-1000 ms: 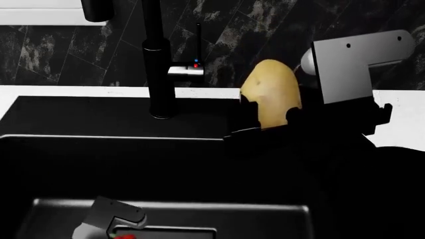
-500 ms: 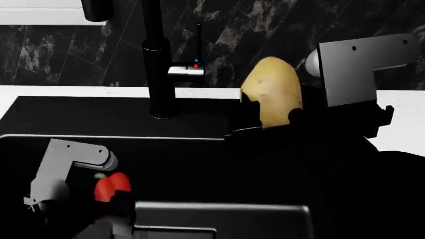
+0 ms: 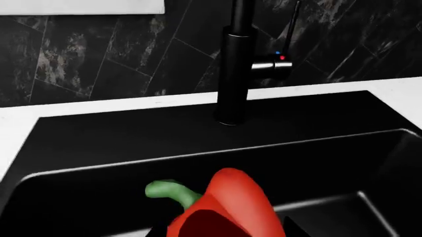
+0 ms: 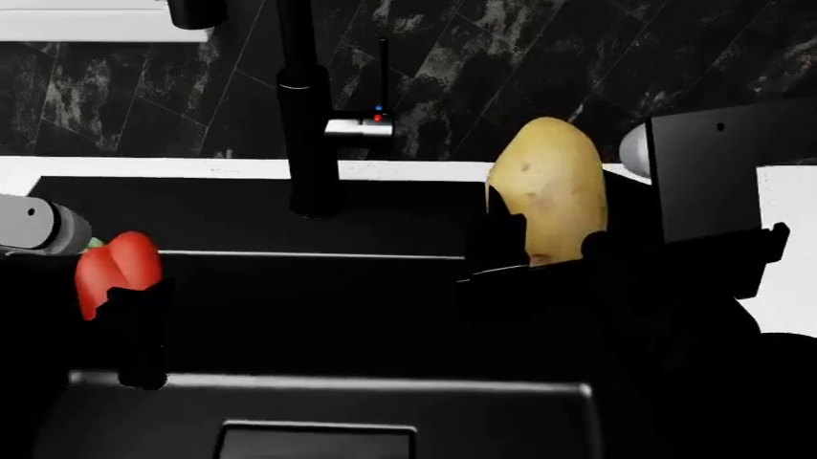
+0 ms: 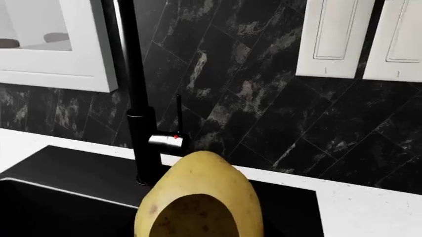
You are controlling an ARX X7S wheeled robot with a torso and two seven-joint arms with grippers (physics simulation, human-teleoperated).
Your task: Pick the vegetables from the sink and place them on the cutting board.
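place: home kitchen | sink [image 4: 383, 287]: black basin across the lower frame | faucet [image 4: 304, 105]: tall, black, upper centre | wall [image 5: 264, 98]: dark marbled tiles behind | tabletop [image 3: 13, 123]: white, rimming the sink | cabinets [image 5: 359, 37]: white panelled doors, upper right of the right wrist view

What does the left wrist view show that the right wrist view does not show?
Only the left wrist view shows the red bell pepper with its green stem, above the sink. Only the right wrist view shows the potato and the white cabinet panels. Both show the black faucet and the dark tiled wall.
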